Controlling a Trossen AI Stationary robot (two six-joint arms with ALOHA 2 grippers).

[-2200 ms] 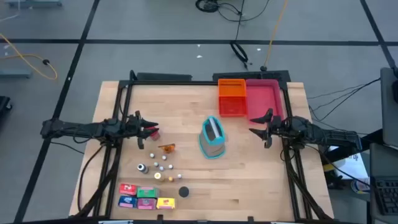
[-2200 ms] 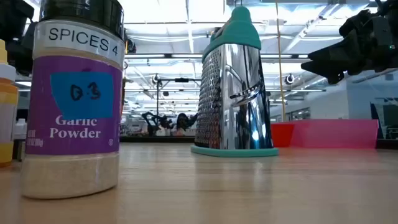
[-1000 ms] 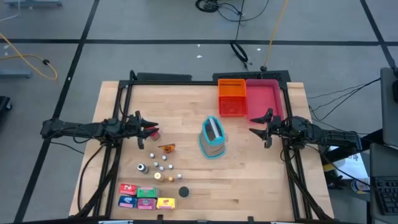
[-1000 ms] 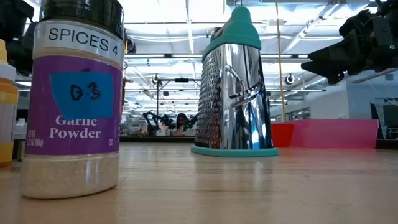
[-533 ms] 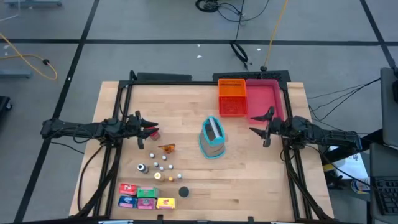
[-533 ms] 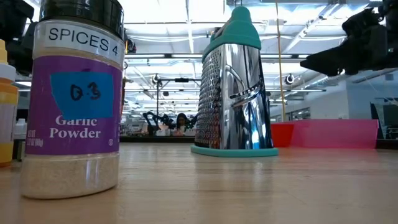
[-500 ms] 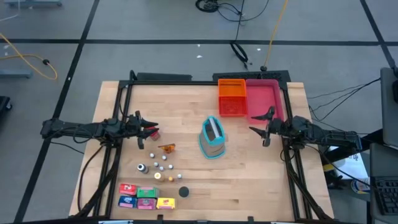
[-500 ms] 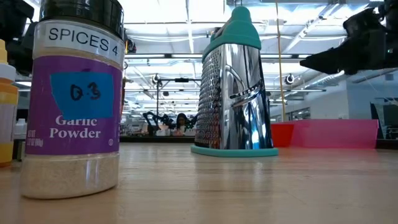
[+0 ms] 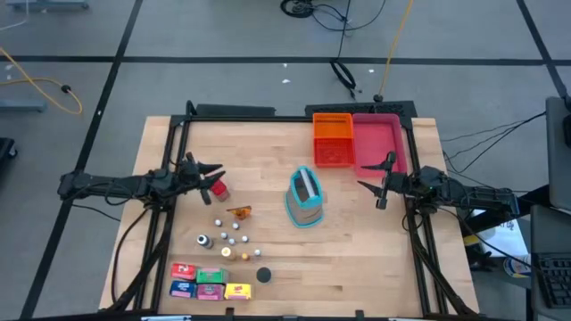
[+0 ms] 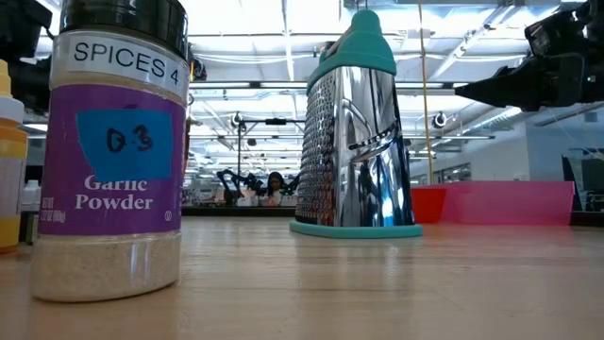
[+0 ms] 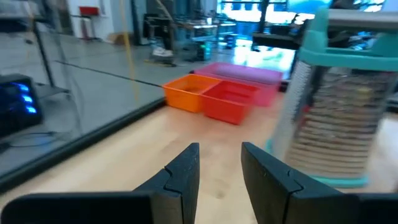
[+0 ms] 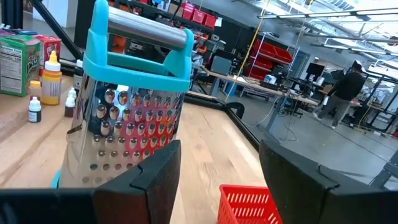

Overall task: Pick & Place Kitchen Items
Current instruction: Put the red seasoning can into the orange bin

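A tall grater (image 9: pixel 304 198) stands between both open, empty tools, left tool (image 9: pixel 207 174) and right tool (image 9: pixel 371 185).

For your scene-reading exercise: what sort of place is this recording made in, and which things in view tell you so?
Probably a robotics lab or workshop, staged with kitchen props: two robot arms at a framed wooden table, cables across a taped floor, and red storage bins on shelving behind the box grater.
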